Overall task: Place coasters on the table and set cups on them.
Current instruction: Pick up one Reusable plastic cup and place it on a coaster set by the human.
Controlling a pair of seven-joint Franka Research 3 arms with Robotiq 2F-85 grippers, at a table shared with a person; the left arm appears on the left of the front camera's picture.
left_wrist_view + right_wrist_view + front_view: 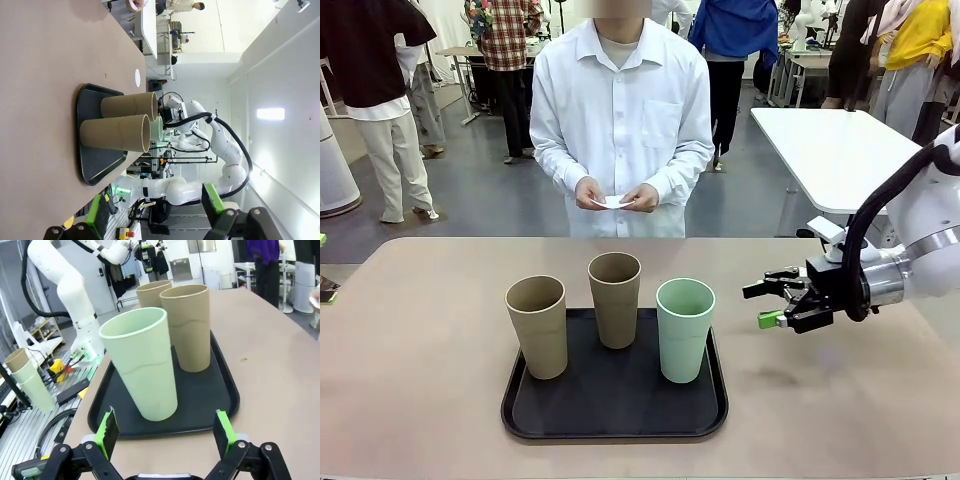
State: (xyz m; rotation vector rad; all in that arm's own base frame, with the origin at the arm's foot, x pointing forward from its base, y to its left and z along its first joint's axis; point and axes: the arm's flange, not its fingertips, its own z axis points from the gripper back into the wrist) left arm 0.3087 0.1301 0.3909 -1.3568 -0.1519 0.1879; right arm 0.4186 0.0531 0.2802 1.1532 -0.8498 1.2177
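Front view | step: coasters (611, 202) in person's hands (642, 195), not yet laid on worktop (420, 330) | cups (685, 330) on tray (620, 422) | right pincer (755, 305), left pincer (155, 210) both spread | next: coasters down first.

Three cups (120, 132) on black tray (97, 169) atop table (45, 75)

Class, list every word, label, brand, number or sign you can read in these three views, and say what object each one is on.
Readable text: none.
Tan cups, mint cup, black tray, table: plain, with no print.
Coasters in the person's hands: no print to be seen.
Yellow box with a red button: any marking is too small to read.
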